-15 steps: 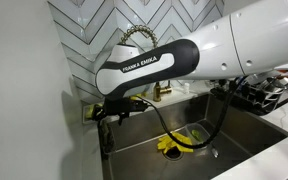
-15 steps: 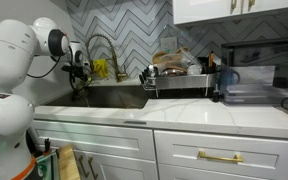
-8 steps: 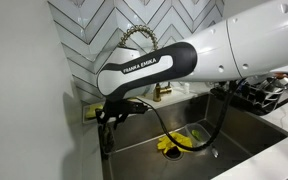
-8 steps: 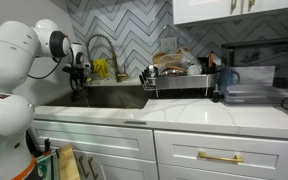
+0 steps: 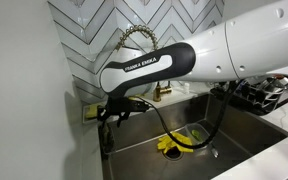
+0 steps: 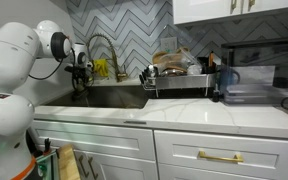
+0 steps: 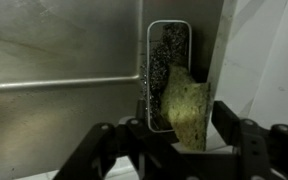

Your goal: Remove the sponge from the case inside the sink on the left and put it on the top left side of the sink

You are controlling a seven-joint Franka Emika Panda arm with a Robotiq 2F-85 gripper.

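In the wrist view a yellow-green sponge [image 7: 187,105] stands tilted in a wire case [image 7: 166,60] fixed to the steel sink wall. Its lower part leans out of the case. My gripper [image 7: 180,135] is open, with one finger on each side of the sponge's lower half; the right finger is close against it. In an exterior view the gripper [image 5: 106,116] hangs at the sink's left wall beside the yellowish sponge [image 5: 88,112]. In an exterior view the gripper [image 6: 79,82] is low at the sink's far end, and the sponge is hidden.
A curved faucet [image 5: 136,35] stands behind the sink [image 5: 244,135]. A yellow cloth-like item [image 5: 174,144] lies on the sink floor. A loaded dish rack [image 6: 179,75] stands on the counter [image 6: 214,112] beside the sink. A tiled wall is close behind.
The arm has shifted very slightly; the gripper stays at the sink's left wall by the sponge.
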